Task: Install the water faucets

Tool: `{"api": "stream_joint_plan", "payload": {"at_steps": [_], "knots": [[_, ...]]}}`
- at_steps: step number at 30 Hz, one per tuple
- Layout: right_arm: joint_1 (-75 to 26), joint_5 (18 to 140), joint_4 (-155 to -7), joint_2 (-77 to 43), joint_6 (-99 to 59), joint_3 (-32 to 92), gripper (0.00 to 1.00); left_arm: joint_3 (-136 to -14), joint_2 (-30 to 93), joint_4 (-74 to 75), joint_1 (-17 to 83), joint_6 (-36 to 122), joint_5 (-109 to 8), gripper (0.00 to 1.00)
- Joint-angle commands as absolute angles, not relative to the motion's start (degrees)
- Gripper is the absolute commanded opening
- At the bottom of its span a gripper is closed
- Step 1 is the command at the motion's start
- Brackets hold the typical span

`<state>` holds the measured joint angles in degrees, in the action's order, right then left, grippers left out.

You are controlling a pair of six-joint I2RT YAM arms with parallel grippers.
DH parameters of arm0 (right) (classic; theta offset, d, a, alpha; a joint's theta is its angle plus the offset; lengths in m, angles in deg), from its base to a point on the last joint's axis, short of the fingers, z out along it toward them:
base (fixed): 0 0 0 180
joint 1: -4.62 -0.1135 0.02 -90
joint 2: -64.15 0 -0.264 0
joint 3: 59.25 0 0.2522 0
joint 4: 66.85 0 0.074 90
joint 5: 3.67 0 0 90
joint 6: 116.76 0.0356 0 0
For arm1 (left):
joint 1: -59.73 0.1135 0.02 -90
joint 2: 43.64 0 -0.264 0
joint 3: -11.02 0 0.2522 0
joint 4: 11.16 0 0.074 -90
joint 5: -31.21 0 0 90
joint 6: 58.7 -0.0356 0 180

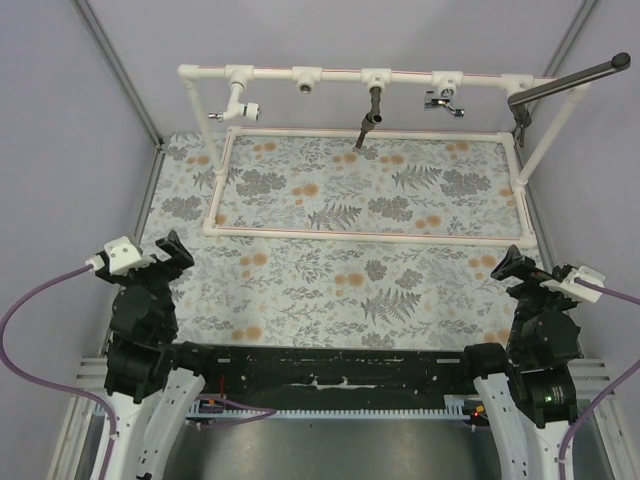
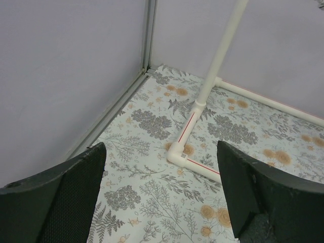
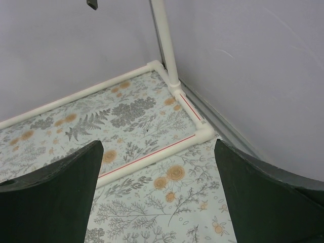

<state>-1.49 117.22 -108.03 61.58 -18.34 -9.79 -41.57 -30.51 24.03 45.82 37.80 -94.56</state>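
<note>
A white plastic elbow faucet [image 1: 240,108] with a round knob hangs from the leftmost tee of the white pipe frame [image 1: 340,75]. A chrome faucet [image 1: 443,100] with a lever hangs from a tee further right. A dark faucet [image 1: 371,118] hangs from the middle tee. One tee [image 1: 305,82] between the white and dark faucets shows an open threaded hole. My left gripper [image 1: 172,252] is open and empty at the near left. My right gripper [image 1: 513,268] is open and empty at the near right. Both wrist views show only the mat and frame corners between the open jaws.
The pipe frame's base rectangle [image 1: 360,234] lies on the floral mat; its corners show in the left wrist view [image 2: 177,152] and the right wrist view [image 3: 205,132]. A dark angled rod [image 1: 570,80] crosses the back right. Grey walls enclose the table.
</note>
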Motion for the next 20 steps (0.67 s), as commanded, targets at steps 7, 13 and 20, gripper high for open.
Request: {"api": "stream_joint_plan", "payload": {"at_steps": [7,13,20], "knots": [[-1.4,119.6,-110.6,61.2,-15.2,-11.3,0.98,-39.4,-28.3,23.0,45.8,41.5,-93.8,0.93],[-1.4,119.2,-110.8,60.9,-15.0,-11.6,0.98,-38.1,-27.9,21.1,45.8,41.8,-93.1,0.93],[-1.4,118.8,-111.4,60.0,-14.6,-11.1,0.98,-37.9,-26.0,20.5,45.8,41.5,-92.4,0.93]]}}
